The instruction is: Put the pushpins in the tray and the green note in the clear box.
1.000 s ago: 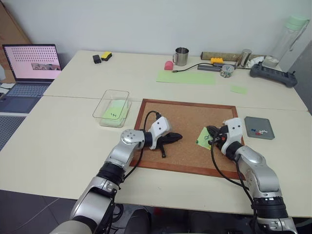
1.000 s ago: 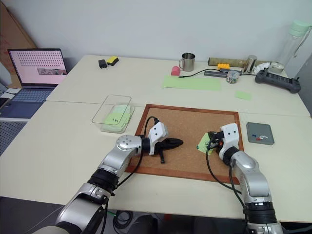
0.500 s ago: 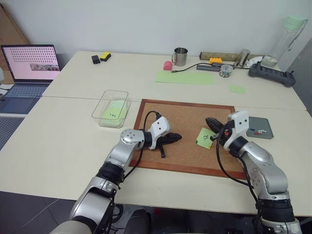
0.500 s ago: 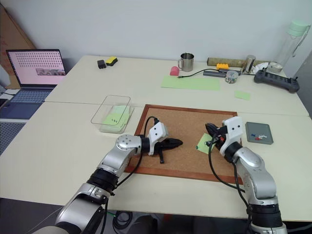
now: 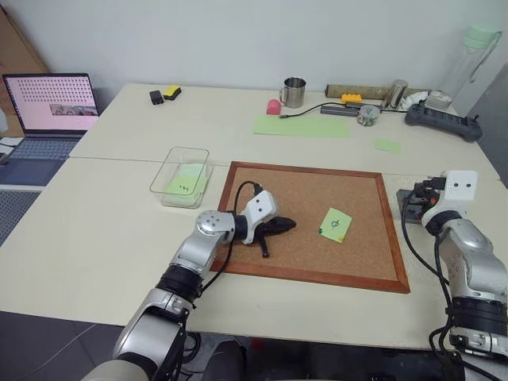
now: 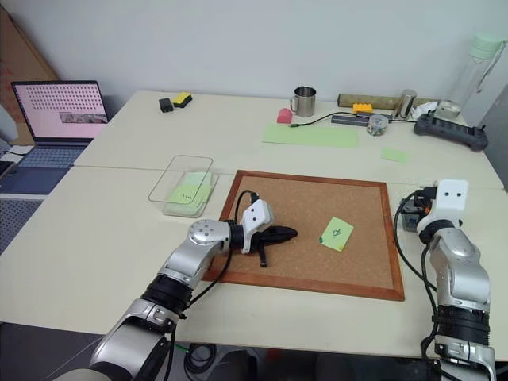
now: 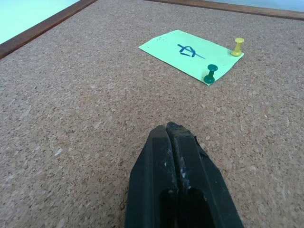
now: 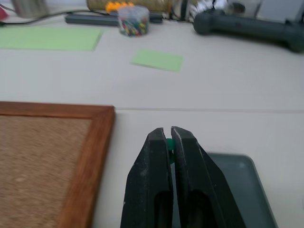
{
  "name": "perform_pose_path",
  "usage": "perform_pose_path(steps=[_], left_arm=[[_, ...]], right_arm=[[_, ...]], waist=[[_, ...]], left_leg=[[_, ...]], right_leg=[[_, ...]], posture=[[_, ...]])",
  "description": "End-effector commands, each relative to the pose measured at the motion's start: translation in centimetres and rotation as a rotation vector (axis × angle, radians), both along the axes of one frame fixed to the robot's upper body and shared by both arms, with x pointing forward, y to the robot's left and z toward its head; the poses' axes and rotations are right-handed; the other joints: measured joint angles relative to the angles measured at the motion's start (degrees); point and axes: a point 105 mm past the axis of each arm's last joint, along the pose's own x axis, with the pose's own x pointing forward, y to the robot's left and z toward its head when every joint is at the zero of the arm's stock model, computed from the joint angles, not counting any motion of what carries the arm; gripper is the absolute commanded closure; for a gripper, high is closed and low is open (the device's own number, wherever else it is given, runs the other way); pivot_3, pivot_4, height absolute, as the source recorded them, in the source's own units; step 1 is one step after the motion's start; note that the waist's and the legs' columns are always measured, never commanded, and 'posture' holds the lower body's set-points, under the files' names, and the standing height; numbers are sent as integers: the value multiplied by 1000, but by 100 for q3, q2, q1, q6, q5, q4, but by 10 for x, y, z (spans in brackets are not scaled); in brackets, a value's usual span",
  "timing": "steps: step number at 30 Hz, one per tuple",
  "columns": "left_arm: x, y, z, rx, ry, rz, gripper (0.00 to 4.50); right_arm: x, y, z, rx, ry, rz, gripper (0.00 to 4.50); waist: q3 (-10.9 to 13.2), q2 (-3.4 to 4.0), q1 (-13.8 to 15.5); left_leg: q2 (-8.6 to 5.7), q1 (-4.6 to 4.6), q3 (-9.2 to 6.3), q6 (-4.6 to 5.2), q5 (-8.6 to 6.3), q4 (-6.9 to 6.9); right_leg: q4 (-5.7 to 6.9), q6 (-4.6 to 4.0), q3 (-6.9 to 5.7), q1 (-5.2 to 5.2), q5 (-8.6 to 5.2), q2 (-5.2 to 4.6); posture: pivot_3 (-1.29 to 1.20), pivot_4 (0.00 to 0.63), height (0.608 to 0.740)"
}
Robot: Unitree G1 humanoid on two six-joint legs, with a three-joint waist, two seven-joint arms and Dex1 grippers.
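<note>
The green note (image 5: 336,225) lies on the corkboard (image 5: 305,186), held by a green pushpin (image 7: 209,76) and a yellow pushpin (image 7: 237,46). My left gripper (image 5: 290,224) rests shut on the cork to the left of the note, with nothing in it. Off the board's right edge, my right gripper (image 8: 166,131) is shut on a small green pushpin (image 8: 169,145) just above the dark tray (image 8: 240,183). The clear box (image 5: 181,175) stands left of the board with another green note inside.
A laptop (image 5: 49,103) sits at the far left. Along the back are a steel mug (image 5: 295,92), a long pale-green sheet (image 5: 302,125), a jar of pins (image 5: 367,116), a small green note (image 5: 388,146) and a bottle (image 5: 470,59).
My right gripper has swung right, away from the green note, and now hangs over the tray. The note is uncovered. The left arm has not moved.
</note>
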Motion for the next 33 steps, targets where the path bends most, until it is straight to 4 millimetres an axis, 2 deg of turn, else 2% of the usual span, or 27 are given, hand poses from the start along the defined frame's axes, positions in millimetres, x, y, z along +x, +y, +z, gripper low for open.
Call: perform_pose_path(steps=[1,2,4,6,16,22,25,30,33], left_arm=[[-5,2,-17,50,45,-4,4500],[-6,3,-17,51,45,-3,4500],[-6,4,-17,51,45,-1,4500],[-6,4,-17,51,45,0,4500],[-6,4,-17,51,44,0,4500],[-6,2,-17,49,42,-3,4500],[-6,2,-17,49,43,-6,4500],[-7,2,-17,52,45,-10,4500],[-7,3,-18,54,45,-10,4500]], right_arm=[[4,-11,9,27,-16,-28,4481],[4,-13,8,31,-10,-32,4481],[4,-15,5,50,-6,-33,3986],[3,-16,5,55,-7,-32,3732],[-6,-16,15,-9,-49,-14,1656],[-17,-8,17,-52,-72,20,1656],[-20,8,25,-28,-116,110,1656],[-37,64,18,-53,-66,432,1656],[-58,103,12,-77,-34,666,1656]], waist=[[-1,2,-1],[-2,3,-1],[-2,3,-2],[-2,3,-2],[-2,4,-1],[-3,4,0],[-3,5,1],[-3,5,1],[-3,5,1]], left_leg=[[0,0,0,0,0,0],[0,0,-1,0,0,0],[0,0,-1,0,0,0],[0,-1,0,0,0,0],[1,-1,-1,0,0,-1],[0,-2,-1,0,0,-1],[0,-1,-1,0,0,-1],[1,-1,-6,0,0,-1],[0,-2,-6,1,0,-2]], right_leg=[[0,0,-1,0,0,0],[0,0,-1,0,0,0],[0,0,-1,0,0,0],[-1,0,0,0,0,0],[-1,0,-1,0,0,0],[-1,0,-1,0,0,0],[-2,0,0,0,0,0],[-4,0,-5,1,0,2],[-5,0,-4,2,0,2]], posture=[[0,150,740],[0,150,740],[0,150,740],[0,150,740],[0,150,740],[0,150,740],[0,150,740],[0,150,740],[0,150,740]])
